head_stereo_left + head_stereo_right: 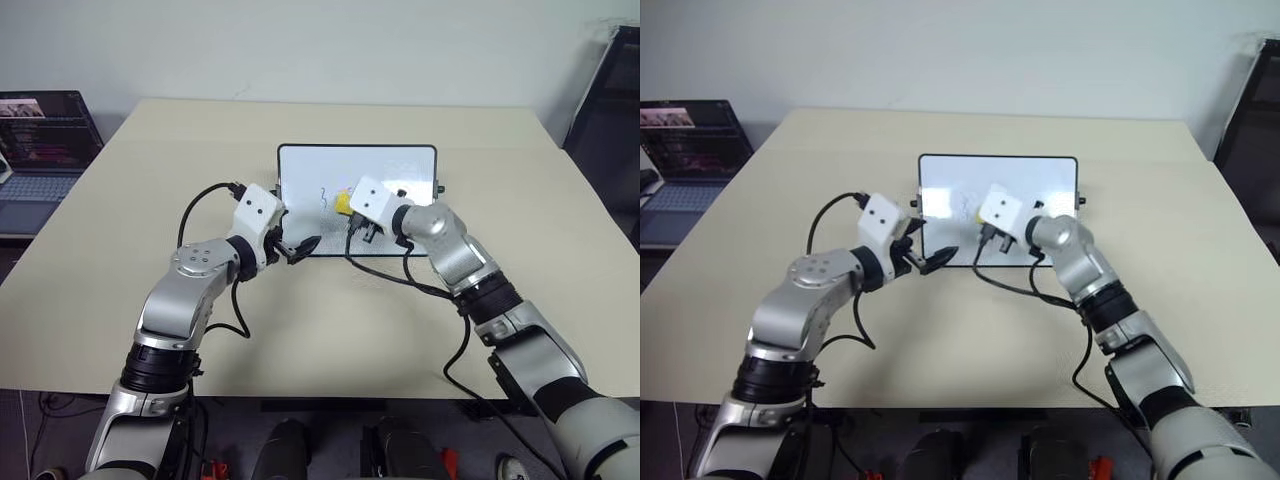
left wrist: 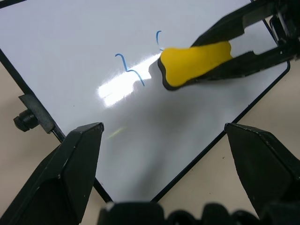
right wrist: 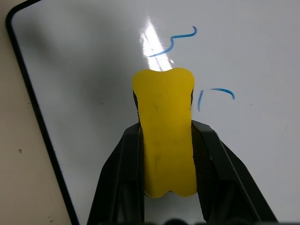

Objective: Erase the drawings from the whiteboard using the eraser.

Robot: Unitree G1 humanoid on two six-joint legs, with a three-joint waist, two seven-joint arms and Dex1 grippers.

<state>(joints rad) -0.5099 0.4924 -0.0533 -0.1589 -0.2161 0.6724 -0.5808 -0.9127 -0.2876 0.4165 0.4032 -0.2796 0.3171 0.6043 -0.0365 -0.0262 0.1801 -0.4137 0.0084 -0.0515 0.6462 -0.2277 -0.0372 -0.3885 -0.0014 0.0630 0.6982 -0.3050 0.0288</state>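
Note:
The whiteboard (image 1: 400, 165) lies flat in the middle of the table, white with a thin black frame. Thin blue drawings (image 3: 174, 41) remain on it, a wavy line and a short hooked stroke (image 3: 216, 93). My right gripper (image 1: 348, 212) is shut on the yellow eraser (image 3: 164, 136), whose front end sits on the board just beside these marks. The left wrist view also has the eraser (image 2: 194, 63) next to the wavy stroke (image 2: 131, 70). My left gripper (image 1: 295, 232) stands open at the board's near left corner, its fingers (image 2: 82, 150) spread wide over the board edge.
An open laptop (image 1: 40, 140) sits off the table's left side. A dark chair-like object (image 1: 610, 100) stands at the right. Black cables (image 1: 400, 275) loop from both wrists over the table (image 1: 330, 340) in front of the board. A small black knob (image 2: 23, 122) sticks out from the board's side.

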